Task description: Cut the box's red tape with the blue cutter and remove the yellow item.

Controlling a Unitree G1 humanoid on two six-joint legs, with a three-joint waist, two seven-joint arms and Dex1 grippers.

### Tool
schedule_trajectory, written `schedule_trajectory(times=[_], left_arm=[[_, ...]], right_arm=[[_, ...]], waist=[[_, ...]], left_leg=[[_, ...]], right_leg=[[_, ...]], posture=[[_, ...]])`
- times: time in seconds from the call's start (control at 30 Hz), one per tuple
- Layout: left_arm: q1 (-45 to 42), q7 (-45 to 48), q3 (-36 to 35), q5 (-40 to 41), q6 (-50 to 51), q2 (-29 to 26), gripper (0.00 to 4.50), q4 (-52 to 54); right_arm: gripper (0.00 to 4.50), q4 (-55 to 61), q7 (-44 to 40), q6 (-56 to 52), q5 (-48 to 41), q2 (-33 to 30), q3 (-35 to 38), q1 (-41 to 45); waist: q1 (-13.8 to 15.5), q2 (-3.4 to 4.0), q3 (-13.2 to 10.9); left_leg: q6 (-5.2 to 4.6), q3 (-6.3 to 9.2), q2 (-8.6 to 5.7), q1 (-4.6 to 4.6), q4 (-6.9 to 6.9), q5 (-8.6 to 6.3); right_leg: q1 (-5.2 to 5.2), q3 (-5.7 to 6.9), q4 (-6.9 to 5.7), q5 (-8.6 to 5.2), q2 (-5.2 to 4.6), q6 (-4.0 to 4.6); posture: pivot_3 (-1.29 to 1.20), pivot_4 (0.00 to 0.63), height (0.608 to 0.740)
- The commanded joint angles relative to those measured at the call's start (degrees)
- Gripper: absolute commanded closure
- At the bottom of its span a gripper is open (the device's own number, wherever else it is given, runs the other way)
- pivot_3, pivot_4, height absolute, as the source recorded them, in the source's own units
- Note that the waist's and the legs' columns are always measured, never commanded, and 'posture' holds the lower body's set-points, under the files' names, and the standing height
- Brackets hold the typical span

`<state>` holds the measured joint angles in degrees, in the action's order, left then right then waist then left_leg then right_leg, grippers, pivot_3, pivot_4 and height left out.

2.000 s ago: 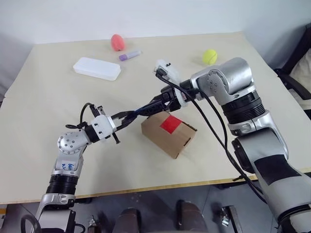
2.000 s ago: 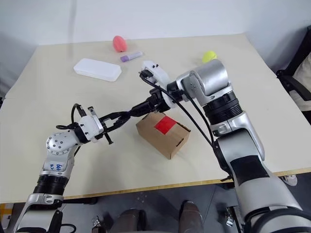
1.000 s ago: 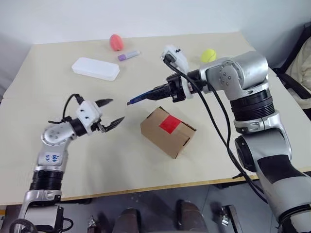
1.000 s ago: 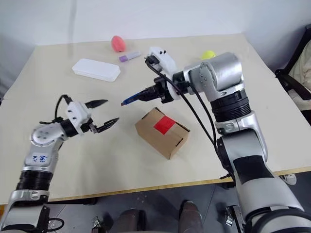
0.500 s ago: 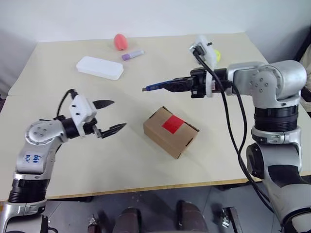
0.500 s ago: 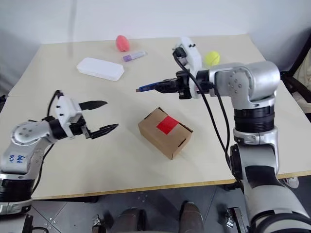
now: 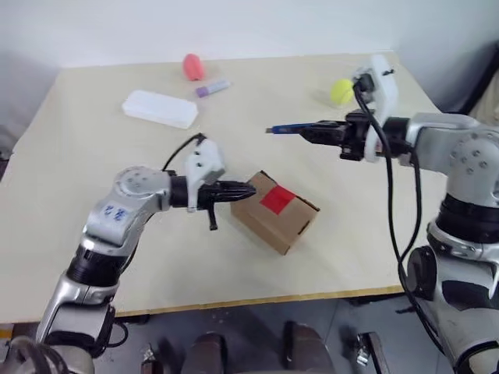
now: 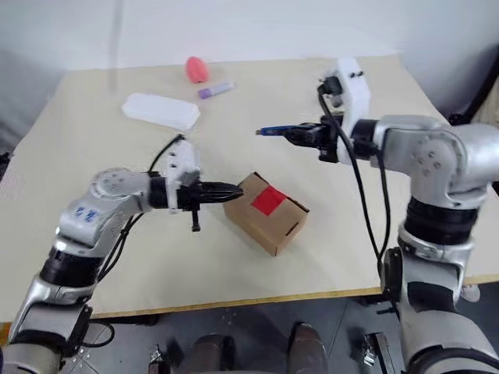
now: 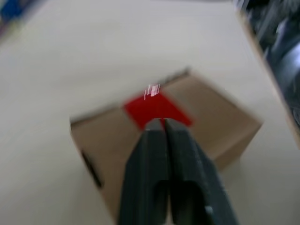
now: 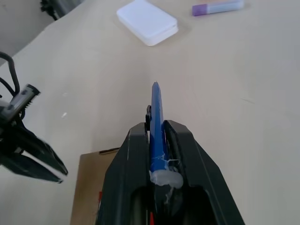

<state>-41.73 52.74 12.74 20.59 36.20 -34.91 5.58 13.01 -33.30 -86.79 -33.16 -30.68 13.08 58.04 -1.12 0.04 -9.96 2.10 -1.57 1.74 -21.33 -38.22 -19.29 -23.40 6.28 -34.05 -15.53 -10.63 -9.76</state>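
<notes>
The box (image 7: 274, 212) sits near the middle of the surface (image 7: 93, 179), turned cornerwise, its red tape (image 7: 276, 199) facing up and unbroken. The left pincer (image 7: 248, 189) is squeezed closed on nothing, its tip right at the box's upper left corner; whether it touches the cardboard I can't say. From the wrist view the tape lies straight ahead of those closed fingers (image 9: 165, 140), just past the tips.

The right pincer (image 8: 290, 132) is clamped on the blue cutter (image 8: 274, 130), up in the air and well behind the box, toward the robot's right. The cutter lies nearly level, its tip pointing toward the robot's left. The tape is below that tip and nearer the robot.

So the left arm is the nearer one and looks placed to steady the box, while the cutter would have to come down and toward the robot, tip tilted downward, to meet the tape. Nothing yellow shows at the box; the yellow ball is far back on the table.
</notes>
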Motion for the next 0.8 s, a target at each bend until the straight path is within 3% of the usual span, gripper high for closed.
schedule_trajectory(times=[0.03, 0.37, 0.8], left_arm=[[-4.2, 0.7, 3.7, -3.1, 4.3, 0.0, 4.5, -2.0], [-6.9, 1.4, 7.3, -6.8, 5.5, 3.5, 4.5, -6.0], [-6.2, 1.6, 8.3, -9.1, 5.5, 5.3, 4.5, -6.6]], right_arm=[[4.32, 6.6, 1.6, -3.0, -1.9, -1.2, 3.3, -1.3], [4.32, 14.3, 1.7, -3.0, -3.2, -5.8, -3.5, -8.9], [4.32, 11.4, 0.6, 3.8, -2.7, -8.0, -9.6, -10.5]], waist=[[0.3, -0.04, 0.0], [1.0, -0.05, 0.0], [1.1, -0.06, 0.0]], left_leg=[[-0.01, -0.01, 0.0, -0.01, -0.03, -0.01], [-0.02, -0.06, 0.0, 0.01, -0.02, -0.01], [-0.04, -0.1, 0.0, 0.02, -0.16, -0.02]], right_leg=[[0.0, 0.0, 0.02, 0.0, 0.0, 0.0], [-0.03, -0.06, 0.01, 0.0, 0.01, 0.0], [0.01, -0.12, 0.01, 0.0, 0.0, 0.0]], posture=[[0.0, 0.15, 0.74], [0.0, 0.15, 0.74], [0.0, 0.15, 0.74]])
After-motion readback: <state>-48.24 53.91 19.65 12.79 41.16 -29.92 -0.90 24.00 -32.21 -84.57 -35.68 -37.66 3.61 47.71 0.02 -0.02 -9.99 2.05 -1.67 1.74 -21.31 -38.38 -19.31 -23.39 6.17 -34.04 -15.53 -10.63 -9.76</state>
